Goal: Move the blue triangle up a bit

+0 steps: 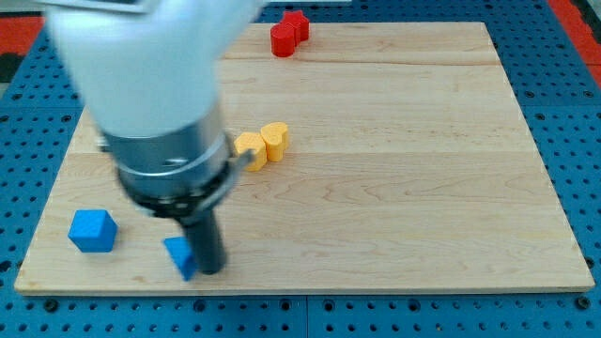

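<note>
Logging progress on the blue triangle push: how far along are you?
Done: my tip has reached the blue triangle, sitting at its right side near the view's bottom edge. In hand: lining up the push. Left: the upward move itself; the triangle sits low, beside the blue cube.

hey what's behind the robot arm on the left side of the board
The arm covers much of the board's left. Peeking out beside it are the yellow block and, by my tip, the blue triangle. Anything else behind it is hidden.

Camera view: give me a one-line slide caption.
My tip touches the blue triangle from the view's right, near the board's bottom edge, beside a blue cube.
</note>
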